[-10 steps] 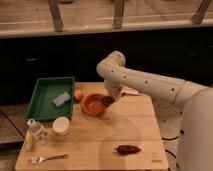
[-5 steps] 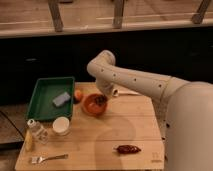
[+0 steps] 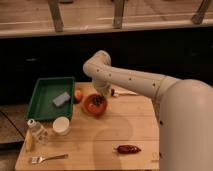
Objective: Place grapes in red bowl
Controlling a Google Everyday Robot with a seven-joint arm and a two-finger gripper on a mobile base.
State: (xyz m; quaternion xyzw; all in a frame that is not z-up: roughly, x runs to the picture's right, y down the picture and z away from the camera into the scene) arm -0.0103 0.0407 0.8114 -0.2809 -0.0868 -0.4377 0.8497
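Note:
The red bowl (image 3: 89, 107) sits on the wooden table, right of the green tray. A small dark bumpy cluster, the grapes (image 3: 98, 101), hangs over the bowl. My gripper (image 3: 103, 91) hangs at the end of the white arm just above and behind the bowl, closed on the grapes. It still holds them.
A green tray (image 3: 44, 90) with a blue sponge (image 3: 61, 99) is at the left. An orange fruit (image 3: 78, 94) sits beside the bowl. A white cup (image 3: 61, 125), a bottle (image 3: 34, 131) and a fork (image 3: 47, 158) are at the front left. A dark-red pepper (image 3: 127, 149) lies at the front right. A silver utensil (image 3: 123, 92) lies behind the arm.
The arm has swung left. The gripper stays over the red bowl, and still holds the dark cluster.

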